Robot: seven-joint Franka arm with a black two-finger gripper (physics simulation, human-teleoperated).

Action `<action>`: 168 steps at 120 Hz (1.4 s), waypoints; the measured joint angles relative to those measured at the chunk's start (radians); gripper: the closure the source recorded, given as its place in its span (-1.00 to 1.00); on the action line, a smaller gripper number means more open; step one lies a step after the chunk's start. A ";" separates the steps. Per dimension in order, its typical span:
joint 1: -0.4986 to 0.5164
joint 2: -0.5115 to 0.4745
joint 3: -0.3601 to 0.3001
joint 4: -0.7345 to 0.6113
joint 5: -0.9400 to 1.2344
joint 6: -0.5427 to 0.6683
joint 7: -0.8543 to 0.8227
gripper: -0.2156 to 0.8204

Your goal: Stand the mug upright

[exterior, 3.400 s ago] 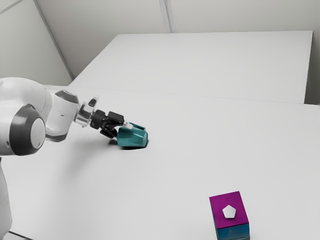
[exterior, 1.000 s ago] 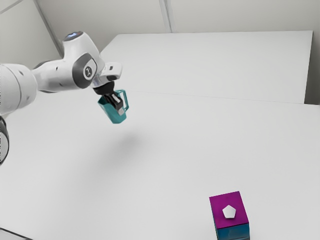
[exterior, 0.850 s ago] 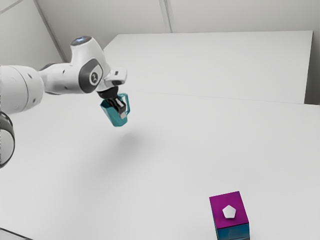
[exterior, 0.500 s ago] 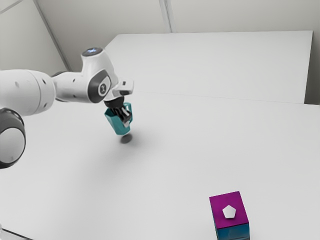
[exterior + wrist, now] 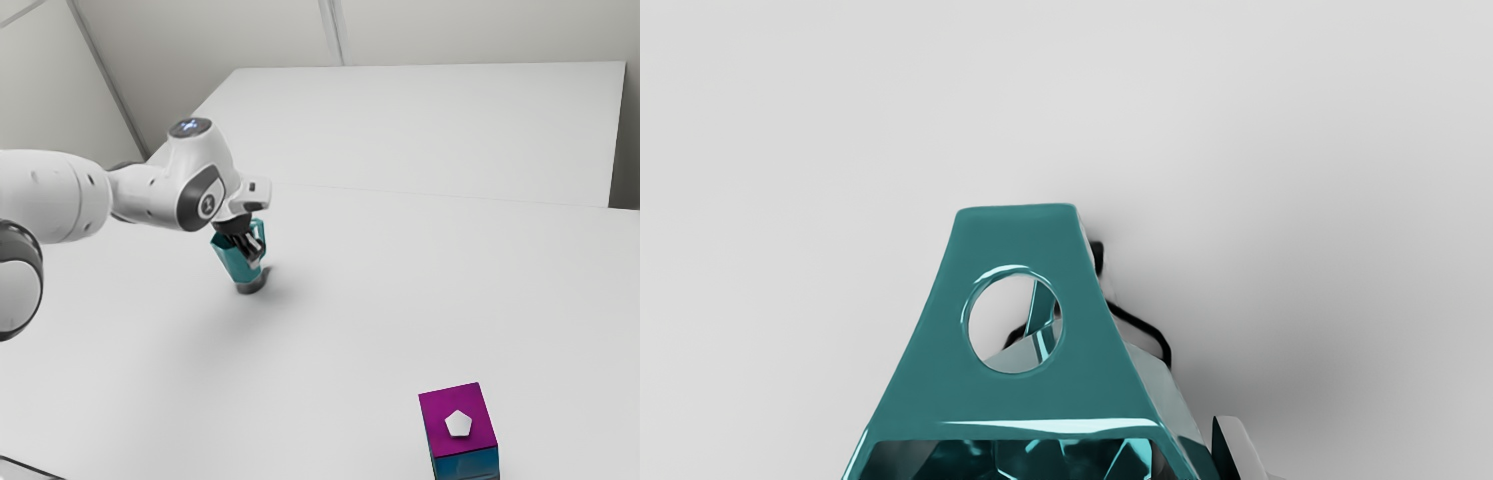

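In the exterior view my gripper (image 5: 250, 250) points down and is shut on the teal mug (image 5: 236, 262), left of the middle. The mug leans a little, opening upward and base low, just over or on its dark shadow; contact with the table cannot be told. Its handle is toward the exterior view's right. In the wrist view the handle of the mug (image 5: 1020, 400) with its round hole stands out beyond the opening, and one finger (image 5: 1240, 443) shows beside the mug's wall; the other finger is hidden.
A box (image 5: 458, 420) with a magenta top, blue side and white pentagon stands on the white table (image 5: 350, 320), toward the exterior view's lower right. The table extends widely around the mug. Behind it is another white surface (image 5: 420, 130).
Earliest, the mug lay on its side on the table by my gripper. It was then raised and turned opening-up in my grip, and has since come down, slightly toward the exterior view's right.
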 joint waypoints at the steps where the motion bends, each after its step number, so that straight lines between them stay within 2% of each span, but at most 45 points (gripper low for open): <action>1: 0.000 0.001 0.000 0.000 0.000 0.001 -0.001 0.92; 29: 0.000 0.014 -0.001 -0.015 0.002 0.027 -0.017 0.91; 99: 0.000 0.014 -0.002 -0.018 -0.017 0.038 -0.003 0.01; 131: -0.001 -0.005 -0.002 -0.015 -0.022 0.030 0.001 -0.20; 168: -0.004 -0.052 -0.002 -0.015 -0.029 0.022 0.003 -0.31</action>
